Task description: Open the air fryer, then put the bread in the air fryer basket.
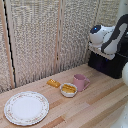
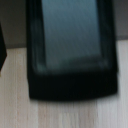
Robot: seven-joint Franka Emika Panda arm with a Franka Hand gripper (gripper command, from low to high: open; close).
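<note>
Arm (image 1: 111, 37) is up at the exterior view's right, wrist block over the air fryer (image 1: 111, 64) at the table's (image 1: 95, 102) far corner. Fingers hidden behind the arm, but the claw is wide open. Wrist view: looking down on the fryer's glossy black top (image 2: 74, 47) (blurry, no handle visible, one dark fingertip at the left edge). Bread (image 1: 53, 83) lies flat mid-table, just beside a white bowl of yellow food (image 1: 68, 89); pink mug (image 1: 80, 81) next to that. Patterned plate (image 1: 26, 107) sits near the front, exterior view's left.

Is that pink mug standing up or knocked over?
Upright: the pink mug stands on its base on the wooden table, with its handle out to the side.
</note>
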